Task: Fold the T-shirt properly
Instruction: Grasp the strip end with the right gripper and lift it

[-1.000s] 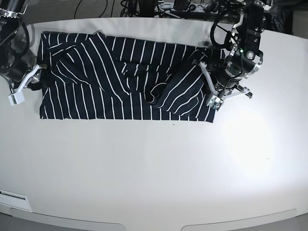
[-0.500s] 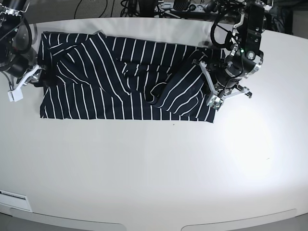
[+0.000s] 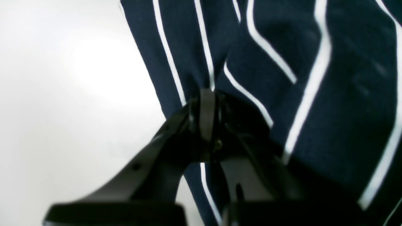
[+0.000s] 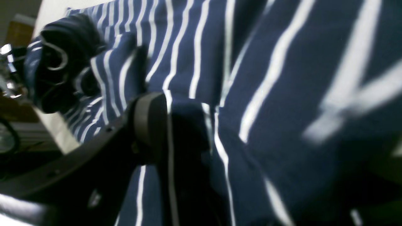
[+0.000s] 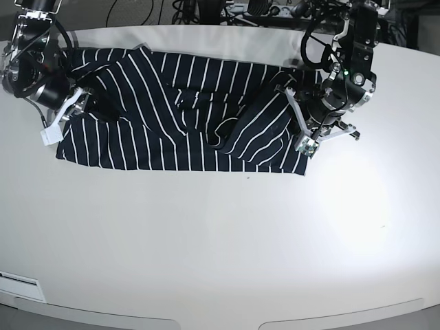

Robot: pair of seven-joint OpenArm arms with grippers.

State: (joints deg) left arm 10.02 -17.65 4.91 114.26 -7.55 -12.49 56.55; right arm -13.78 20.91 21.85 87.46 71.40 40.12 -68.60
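The T-shirt (image 5: 172, 117), dark navy with thin white stripes, lies rumpled across the far part of the white table (image 5: 220, 240). My left gripper (image 5: 307, 143) sits at the shirt's right edge. In the left wrist view the gripper (image 3: 207, 97) is shut on a fold of the shirt (image 3: 314, 62). My right gripper (image 5: 69, 110) is at the shirt's left edge. In the right wrist view the gripper (image 4: 169, 125) is open at bunched fabric of the shirt (image 4: 251, 62), with one pad (image 4: 150, 125) showing and the other hidden by cloth.
Cables and equipment (image 5: 227, 8) crowd the table's far edge behind the shirt. A white label (image 5: 20, 285) sits at the front left edge. Bright light glare lies on the table right of centre (image 5: 357, 199).
My right gripper has moved right and away from the table's left edge. The left arm has not moved.
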